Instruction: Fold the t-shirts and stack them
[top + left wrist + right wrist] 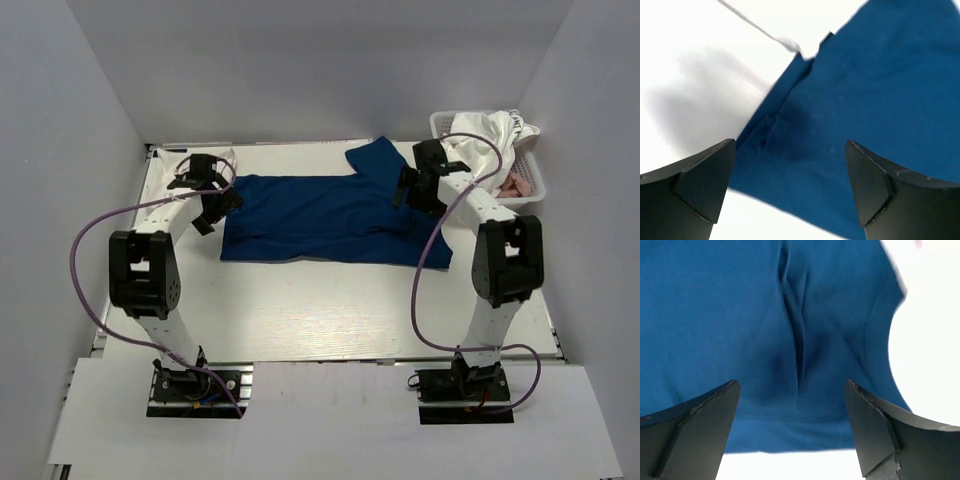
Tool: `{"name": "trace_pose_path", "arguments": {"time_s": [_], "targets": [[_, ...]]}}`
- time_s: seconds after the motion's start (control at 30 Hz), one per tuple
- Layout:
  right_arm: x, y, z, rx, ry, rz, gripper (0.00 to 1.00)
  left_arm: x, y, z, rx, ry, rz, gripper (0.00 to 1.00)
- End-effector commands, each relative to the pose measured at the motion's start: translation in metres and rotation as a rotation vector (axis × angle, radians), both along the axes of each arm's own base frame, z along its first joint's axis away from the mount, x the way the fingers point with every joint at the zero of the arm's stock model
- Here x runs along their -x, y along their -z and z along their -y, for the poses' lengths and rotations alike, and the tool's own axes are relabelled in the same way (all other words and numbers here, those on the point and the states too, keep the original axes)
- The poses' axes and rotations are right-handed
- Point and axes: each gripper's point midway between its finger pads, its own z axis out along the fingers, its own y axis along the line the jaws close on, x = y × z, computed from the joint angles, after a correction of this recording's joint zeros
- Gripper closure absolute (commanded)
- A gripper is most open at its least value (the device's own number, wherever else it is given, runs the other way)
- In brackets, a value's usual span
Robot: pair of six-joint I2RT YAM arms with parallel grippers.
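Navy blue soft cotton t-shirt (320, 215) lies spread flat mid-worktop (300, 320), no print showing, one sleeve angled toward far right. Expect it light, limp, quick to wrinkle and drag. Pinch hem or sleeve edges, not flat middle.

Left end effector (790, 150) over shirt's left edge, right end effector (792, 390) over creased right part. Both spread wide, gripping nothing.

Crumpled white t-shirt (490, 135) overhangs white plastic mesh basket (535, 185), far right.

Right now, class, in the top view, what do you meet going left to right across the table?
Left pincer → navy blue t-shirt → right pincer → white mesh basket.
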Motion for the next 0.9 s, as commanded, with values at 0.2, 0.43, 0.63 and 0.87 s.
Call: {"name": "trace_pose_path", "arguments": {"time_s": [0.2,0.43,0.63,0.87], "targets": [[0.053,0.003,-0.035,-0.214,-0.160,0.020,0.10,0.031,-0.038,0.006,-0.003,0.106,0.111,0.00],[0.038,0.031,-0.051,-0.289,-0.133,-0.027,0.10,0.049,-0.048,-0.005,-0.037,0.086,0.138,0.00],[0.022,0.027,-0.064,-0.333,-0.101,0.010,0.10,0.052,-0.063,-0.010,-0.060,0.068,0.179,0.00],[-0.052,-0.006,-0.105,-0.459,-0.167,0.210,0.10,0.051,-0.077,-0.022,-0.120,0.038,0.201,0.00]]}}
